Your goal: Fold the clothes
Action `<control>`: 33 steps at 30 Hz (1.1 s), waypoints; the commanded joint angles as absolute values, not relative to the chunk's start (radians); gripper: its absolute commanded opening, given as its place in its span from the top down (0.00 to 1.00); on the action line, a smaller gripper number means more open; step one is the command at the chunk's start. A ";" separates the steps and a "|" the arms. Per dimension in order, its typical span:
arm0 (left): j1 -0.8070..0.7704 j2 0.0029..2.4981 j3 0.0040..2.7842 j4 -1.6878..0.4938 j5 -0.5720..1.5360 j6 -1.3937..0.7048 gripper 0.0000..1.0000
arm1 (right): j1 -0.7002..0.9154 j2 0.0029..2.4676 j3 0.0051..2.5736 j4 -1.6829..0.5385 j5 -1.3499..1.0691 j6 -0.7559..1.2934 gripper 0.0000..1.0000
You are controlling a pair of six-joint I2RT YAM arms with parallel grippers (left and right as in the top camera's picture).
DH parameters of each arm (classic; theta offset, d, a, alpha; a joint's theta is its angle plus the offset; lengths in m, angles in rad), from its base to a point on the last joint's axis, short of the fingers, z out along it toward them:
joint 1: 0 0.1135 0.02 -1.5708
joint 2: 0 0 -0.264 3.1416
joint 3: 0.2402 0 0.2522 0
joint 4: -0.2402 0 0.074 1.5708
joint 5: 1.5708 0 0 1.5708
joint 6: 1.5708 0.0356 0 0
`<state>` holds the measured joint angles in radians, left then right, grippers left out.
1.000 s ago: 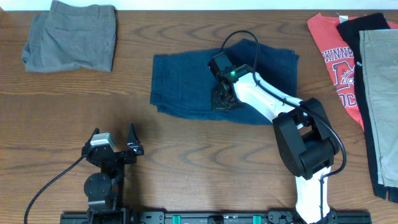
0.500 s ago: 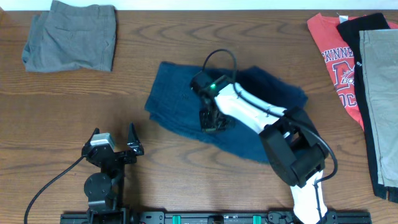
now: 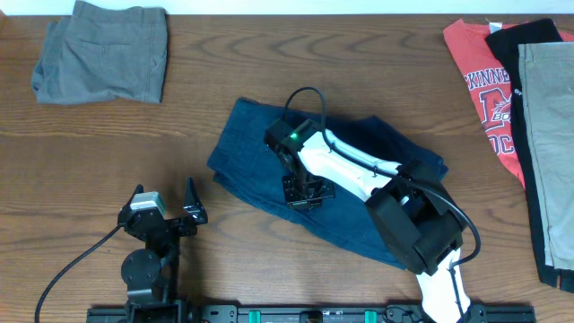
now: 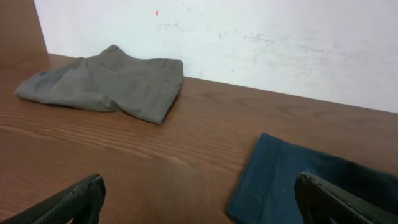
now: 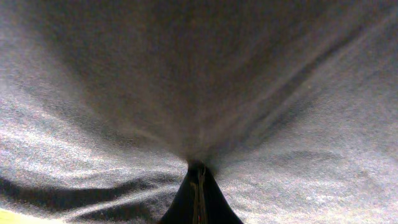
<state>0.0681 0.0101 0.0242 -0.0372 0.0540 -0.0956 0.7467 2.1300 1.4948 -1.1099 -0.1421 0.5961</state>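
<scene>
The dark navy blue fabric shorts (image 3: pixel 260 152) lie slantwise in the middle of the brown wooden table (image 3: pixel 269 54). They are roughly doubled over, with uneven edges and loose wrinkles. The right gripper (image 3: pixel 300 190) presses down on their near edge. In the right wrist view the cloth gathers in tight creases into the closed tips, so the claw looks clamped on a pinch of the navy fabric. The left gripper (image 3: pixel 164 199) sits off the near-left side of the navy shorts, clear of them, its fingers spread wide and holding nothing.

Well beyond the far-left corner of the navy shorts lie the grey fabric shorts (image 3: pixel 103 52) in a compact folded stack, which I take as one item done. Well to the right of the navy shorts, a red printed T-shirt (image 3: pixel 480 81), a black garment (image 3: pixel 529 34) and khaki trousers (image 3: pixel 549 117) overlap in a loose pile, not yet folded. By my reckoning the task is at an early stage: one garment is finished, the navy shorts are in hand and need squaring or another fold, and three are waiting.
</scene>
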 commanded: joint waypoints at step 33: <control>0.065 0.004 0.004 -0.065 0.060 -0.079 0.02 | 0.101 1.777 1.273 -1.255 0.084 0.612 0.99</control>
